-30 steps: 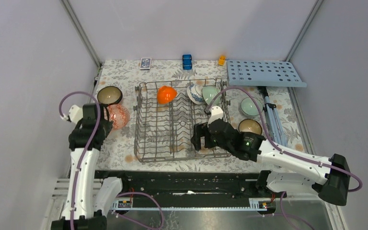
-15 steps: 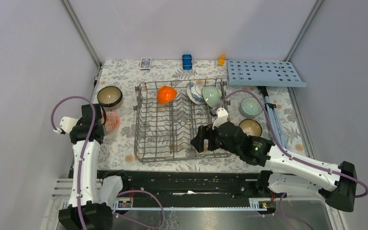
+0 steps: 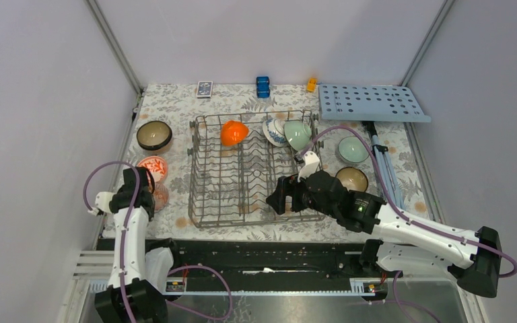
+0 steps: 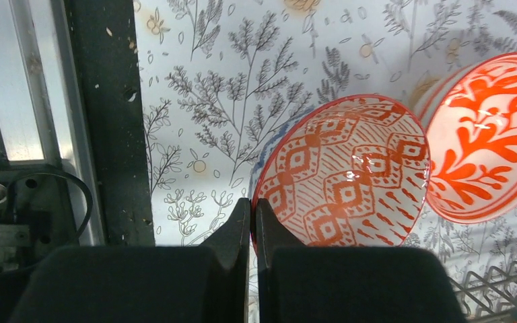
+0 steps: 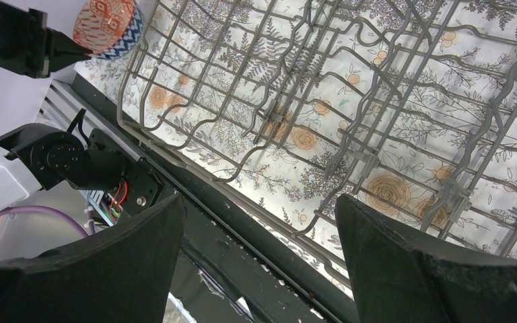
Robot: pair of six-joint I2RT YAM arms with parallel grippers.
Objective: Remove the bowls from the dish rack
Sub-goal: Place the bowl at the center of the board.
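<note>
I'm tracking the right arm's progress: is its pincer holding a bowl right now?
No, the right pincer hangs open over the rack with nothing between its fingers.

Shows wire rack (image 3: 232,195) on desk (image 3: 175,101), with orange bowl (image 3: 233,132), blue-and-white bowl (image 3: 272,132) and pale green bowl (image 3: 298,134) at far end; right tool (image 3: 277,201) over near right corner, left tool (image 3: 153,195) at red-patterned bowl (image 3: 161,196) beside rack.
</note>
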